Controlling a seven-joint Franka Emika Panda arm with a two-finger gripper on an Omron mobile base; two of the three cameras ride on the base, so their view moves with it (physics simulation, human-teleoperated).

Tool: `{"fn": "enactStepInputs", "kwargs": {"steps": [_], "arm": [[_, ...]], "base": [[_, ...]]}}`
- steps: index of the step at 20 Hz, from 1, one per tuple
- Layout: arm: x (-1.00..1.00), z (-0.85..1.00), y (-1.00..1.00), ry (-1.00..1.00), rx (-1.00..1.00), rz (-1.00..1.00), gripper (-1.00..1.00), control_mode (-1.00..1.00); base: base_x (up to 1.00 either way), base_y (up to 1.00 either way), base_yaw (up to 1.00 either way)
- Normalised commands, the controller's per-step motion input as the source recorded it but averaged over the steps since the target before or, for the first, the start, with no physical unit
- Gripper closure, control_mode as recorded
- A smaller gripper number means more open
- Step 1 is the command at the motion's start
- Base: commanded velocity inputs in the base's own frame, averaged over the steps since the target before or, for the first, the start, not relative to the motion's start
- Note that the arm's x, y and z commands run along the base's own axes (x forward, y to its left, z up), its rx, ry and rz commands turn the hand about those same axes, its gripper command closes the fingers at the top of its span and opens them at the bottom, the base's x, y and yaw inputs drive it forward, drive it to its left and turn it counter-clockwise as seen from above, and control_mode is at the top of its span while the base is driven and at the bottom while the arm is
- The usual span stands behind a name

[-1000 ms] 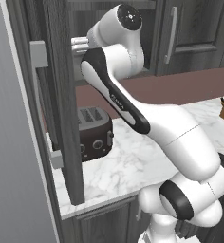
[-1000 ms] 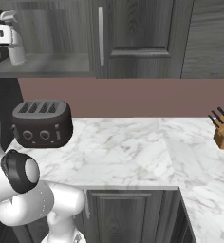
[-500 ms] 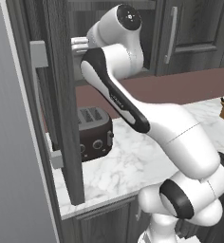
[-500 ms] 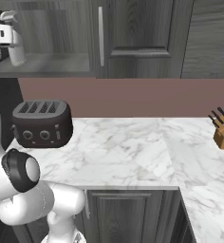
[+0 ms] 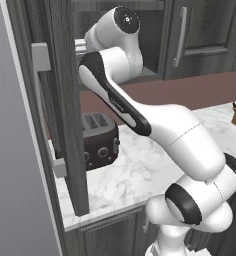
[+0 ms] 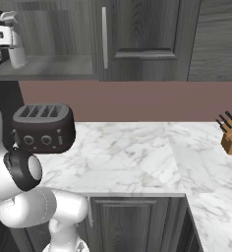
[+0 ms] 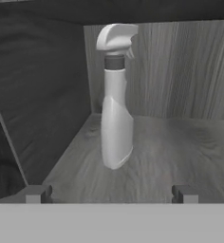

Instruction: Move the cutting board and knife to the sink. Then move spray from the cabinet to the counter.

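The spray [image 7: 115, 99] stands upright on the grey shelf [image 7: 171, 156] inside the open cabinet [image 7: 42, 95], near its back corner, trigger head at the top and a slim pale grey-white body widening toward the base. The claw [image 7: 109, 194] faces it with its jaws spread wide and nothing between them; the bottle sits about centred between the two finger tips [image 7: 36, 193].

The step in hand looks like the reach for the bottle. To do it well, I would ease straight in until the body lies between the tips, grip below the neck where it is fuller, then lift clear of the shelf before drawing out past the open door [image 5: 65, 115]. Below waits the marble counter [image 6: 132, 152], with a toaster [image 6: 43, 127] beneath the cabinet.
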Motion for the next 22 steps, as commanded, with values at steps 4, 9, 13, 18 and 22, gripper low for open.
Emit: {"fn": "enactStepInputs", "kwargs": {"steps": [4,9,13,18,22], "arm": [[0.19,0.00,0.16,0.00,0.00,0.00,-1.00,-1.00],[0.19,0.00,0.08,0.00,0.00,0.00,-1.00,-1.00],[0.22,0.00,0.09,0.00,-0.01,0.00,-1.00,-1.00],[0.23,0.00,0.11,0.00,-0.02,0.00,-1.00,-1.00],[0.26,0.00,0.13,0.00,-0.02,0.00,-1.00,-1.00]], "base": [[0.00,0.00,0.00],[0.00,0.00,0.00],[0.00,0.00,0.00],[0.00,0.00,0.00],[0.00,0.00,0.00]]}}
